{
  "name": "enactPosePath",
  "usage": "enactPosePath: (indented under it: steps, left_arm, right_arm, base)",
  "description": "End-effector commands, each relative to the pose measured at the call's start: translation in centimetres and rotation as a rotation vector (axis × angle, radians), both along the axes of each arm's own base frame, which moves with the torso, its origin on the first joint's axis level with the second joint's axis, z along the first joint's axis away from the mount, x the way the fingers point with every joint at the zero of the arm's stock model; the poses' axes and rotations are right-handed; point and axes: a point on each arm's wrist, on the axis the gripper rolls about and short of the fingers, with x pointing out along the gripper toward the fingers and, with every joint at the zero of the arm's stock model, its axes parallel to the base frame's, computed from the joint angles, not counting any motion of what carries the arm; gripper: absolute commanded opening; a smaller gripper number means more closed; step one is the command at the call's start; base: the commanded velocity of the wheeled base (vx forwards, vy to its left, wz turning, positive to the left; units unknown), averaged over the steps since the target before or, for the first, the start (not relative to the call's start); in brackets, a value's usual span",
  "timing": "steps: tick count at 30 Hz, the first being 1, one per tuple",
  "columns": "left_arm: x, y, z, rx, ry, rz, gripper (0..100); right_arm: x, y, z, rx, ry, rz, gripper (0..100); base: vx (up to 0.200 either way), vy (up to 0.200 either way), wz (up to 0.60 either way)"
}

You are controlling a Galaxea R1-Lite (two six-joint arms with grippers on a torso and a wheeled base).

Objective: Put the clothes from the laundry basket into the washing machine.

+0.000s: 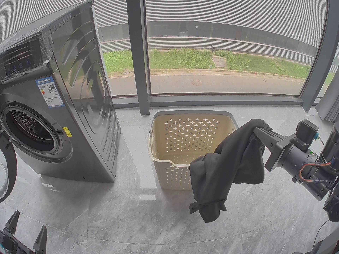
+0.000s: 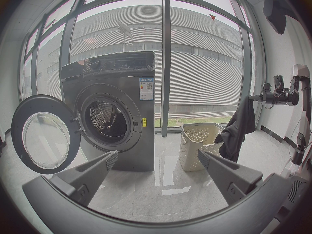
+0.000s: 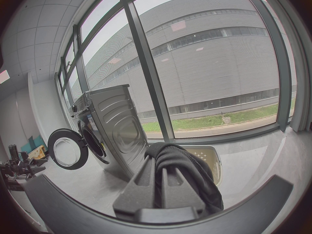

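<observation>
A dark garment [image 1: 229, 166] hangs from my right gripper [image 1: 263, 133], which is shut on its top fold, above and to the right of the cream laundry basket [image 1: 169, 166]. The basket's inside looks bare. In the right wrist view the garment [image 3: 195, 173] drapes over my closed fingers [image 3: 143, 186]. The grey washing machine [image 1: 81, 99] stands at the left with its round door [image 2: 45, 134] swung open and its drum [image 2: 105, 117] exposed. My left gripper [image 1: 26, 231] is low at the front left, open and holding nothing; its fingers [image 2: 94, 173] frame the machine in the left wrist view.
A tall window with a grey pillar [image 1: 137, 46] runs behind the basket. Polished grey floor [image 1: 134, 209] lies open between the machine, the basket and me. A curtain [image 1: 330, 103] hangs at the far right.
</observation>
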Motion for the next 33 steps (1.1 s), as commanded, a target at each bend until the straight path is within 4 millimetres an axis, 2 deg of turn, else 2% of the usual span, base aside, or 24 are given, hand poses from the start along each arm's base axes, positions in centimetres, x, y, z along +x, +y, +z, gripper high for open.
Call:
enactPosePath:
  steps: [1,6,16,19,28,33]
  left_arm:
    - [0.0,0.0,-0.5,-0.003,0.0,0.0,100]
    - [0.0,0.0,-0.5,-0.01,0.0,0.002,100]
    - [0.0,0.0,-0.5,-0.006,0.001,0.0,100]
    - [0.0,0.0,-0.5,-0.001,0.001,-0.001,100]
    - [0.0,0.0,-0.5,0.0,0.0,-0.001,100]
    - [0.0,0.0,-0.5,0.0,0.001,-0.001,100]
  right_arm:
    - [-0.1,-0.2,-0.1,-0.003,0.006,-0.013,0]
    - [-0.4,-0.2,-0.6,-0.011,0.018,-0.018,0]
    - [-1.4,-1.2,0.5,0.025,-0.019,-0.017,0]
    - [-2.2,-1.9,0.0,0.02,-0.008,-0.019,0]
    - [-2.5,-2.0,-0.3,0.013,0.002,-0.017,0]
    - [-2.6,-2.1,-0.2,0.017,-0.004,-0.017,0]
  base:
    - [0.0,0.0,0.0]
    - [0.0,0.0,0.0]
    - [0.0,0.0,0.0]
    - [0.0,0.0,0.0]
    - [0.0,0.0,0.0]
    - [0.0,0.2,0.0]
